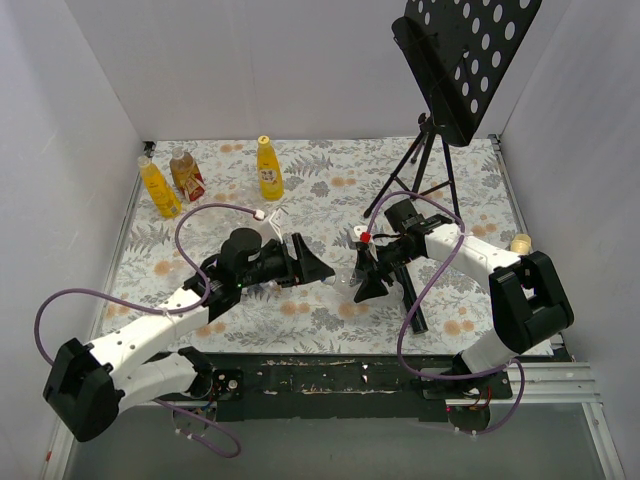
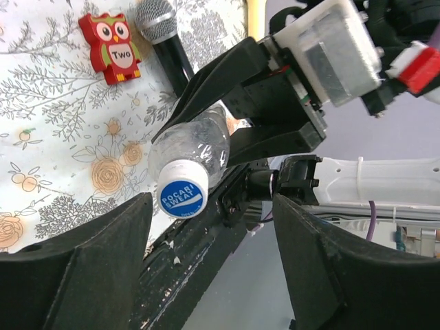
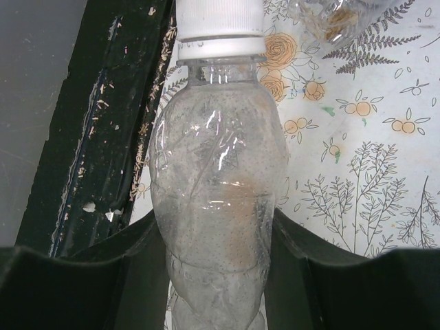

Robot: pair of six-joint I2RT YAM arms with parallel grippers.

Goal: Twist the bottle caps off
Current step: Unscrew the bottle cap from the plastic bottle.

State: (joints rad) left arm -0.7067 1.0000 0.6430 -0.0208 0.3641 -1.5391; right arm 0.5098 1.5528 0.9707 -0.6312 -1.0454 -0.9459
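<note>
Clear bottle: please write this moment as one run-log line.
right end effector: shut on bottle | left end effector: open, facing cap, apart | cap: on

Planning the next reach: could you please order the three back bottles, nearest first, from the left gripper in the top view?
1. Rightmost yellow bottle, back centre.
2. Brown bottle, back left, and leftmost yellow bottle, far left: too close to call.

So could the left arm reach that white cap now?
Probably yes: the right end effector holds the bottle with its cap facing the open left end effector, nothing between them.
</note>
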